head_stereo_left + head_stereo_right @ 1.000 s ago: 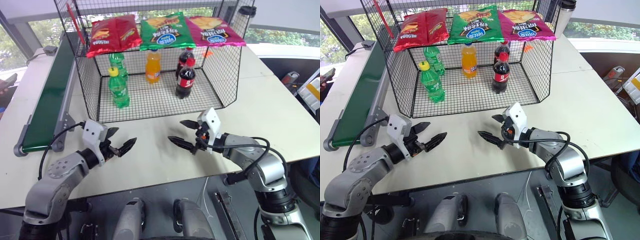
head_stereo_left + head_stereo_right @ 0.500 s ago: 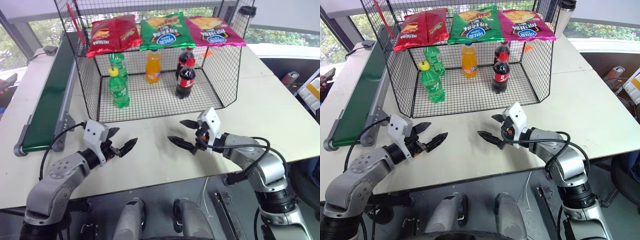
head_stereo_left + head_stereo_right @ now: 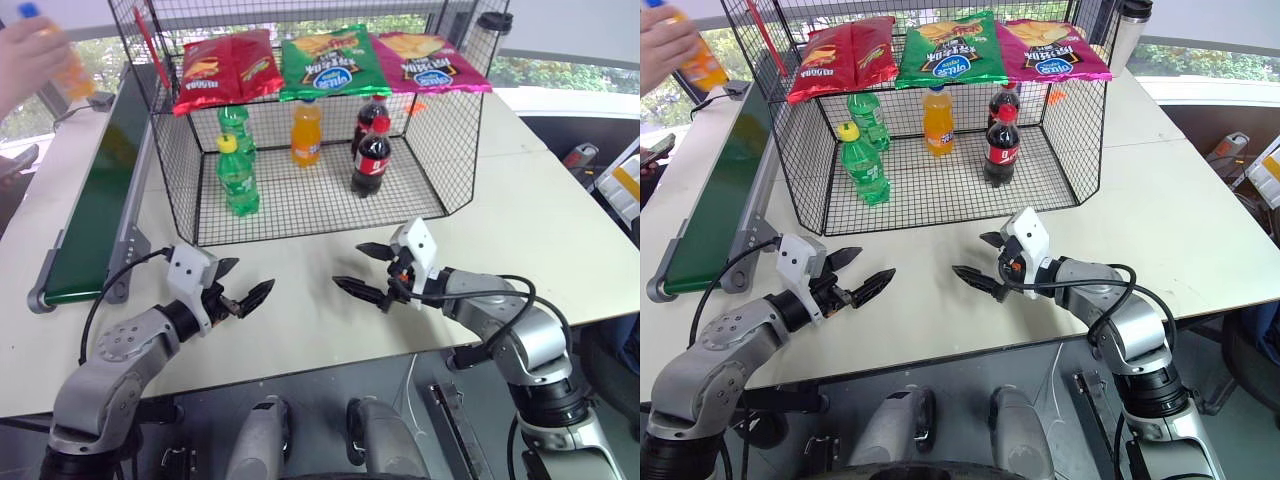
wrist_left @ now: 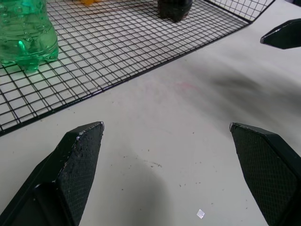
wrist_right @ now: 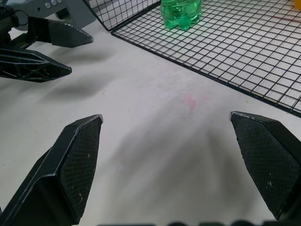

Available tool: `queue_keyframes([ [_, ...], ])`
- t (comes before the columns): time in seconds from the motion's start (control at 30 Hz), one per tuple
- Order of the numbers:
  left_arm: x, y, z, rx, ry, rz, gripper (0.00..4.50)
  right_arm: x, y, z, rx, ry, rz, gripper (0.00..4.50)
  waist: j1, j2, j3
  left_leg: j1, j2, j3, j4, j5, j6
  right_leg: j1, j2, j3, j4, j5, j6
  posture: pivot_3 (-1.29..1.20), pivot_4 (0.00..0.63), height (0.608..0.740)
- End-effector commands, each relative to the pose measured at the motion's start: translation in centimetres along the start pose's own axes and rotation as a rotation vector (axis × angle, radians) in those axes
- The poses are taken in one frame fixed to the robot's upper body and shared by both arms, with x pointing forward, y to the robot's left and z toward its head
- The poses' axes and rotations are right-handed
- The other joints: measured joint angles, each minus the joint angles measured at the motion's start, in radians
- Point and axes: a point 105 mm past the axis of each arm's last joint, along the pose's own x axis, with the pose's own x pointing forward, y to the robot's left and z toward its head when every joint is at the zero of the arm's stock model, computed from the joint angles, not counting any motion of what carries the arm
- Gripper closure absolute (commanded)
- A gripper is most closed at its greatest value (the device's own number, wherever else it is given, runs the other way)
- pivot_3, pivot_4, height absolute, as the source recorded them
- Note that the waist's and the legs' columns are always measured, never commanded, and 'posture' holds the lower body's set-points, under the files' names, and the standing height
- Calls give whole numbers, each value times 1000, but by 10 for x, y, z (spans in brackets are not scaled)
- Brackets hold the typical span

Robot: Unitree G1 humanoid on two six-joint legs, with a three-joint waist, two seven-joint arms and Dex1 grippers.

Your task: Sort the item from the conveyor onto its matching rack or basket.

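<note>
A person's hand [image 3: 25, 60] holds the item [image 3: 75, 78], a small orange soda bottle with a blue cap, in the air over the far end of the conveyor [image 3: 100, 200], the dark green belt along the table's left side. The black wire-mesh basket [image 3: 175, 170] stands at the table's middle back. My left gripper [image 3: 245, 280] hovers open over the white tabletop in front of the basket, nothing between its fingers. My right gripper [image 3: 352, 265] is open and empty too, facing the left one across a gap. Both grippers are far from the item.
Inside the basket stand two green bottles [image 3: 238, 178], an orange bottle [image 3: 306, 132] and two cola bottles [image 3: 372, 158]. Three chip bags [image 3: 330, 62] lie on the wire rack above. A silver tumbler [image 3: 1128, 32] stands at the back right. The table's front edge is just below my grippers.
A person's hand holding the orange soda bottle has come into view at the top left, above the conveyor. Both grippers have stayed where they were, open.
</note>
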Motion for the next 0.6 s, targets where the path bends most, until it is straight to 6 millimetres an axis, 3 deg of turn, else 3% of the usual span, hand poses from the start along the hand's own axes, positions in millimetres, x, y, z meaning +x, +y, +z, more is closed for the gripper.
queue_keyframes([
  [0.03,-1,-1,5,27,-26,-7,0,-3,6,11,-51,-32,14,21,0,0,0,0,0,0,0,0,0,0,0,0,0,0,0,0,150,739],
  [0.4,1,4,3,42,-36,12,0,-4,4,12,-58,-27,13,21,1,0,0,0,0,0,0,0,0,0,0,0,0,0,0,0,150,739],
  [0.6,-3,4,12,72,-69,23,0,-4,6,20,-69,-43,29,21,0,0,0,0,0,0,0,0,0,0,0,0,0,0,0,0,150,739],
])
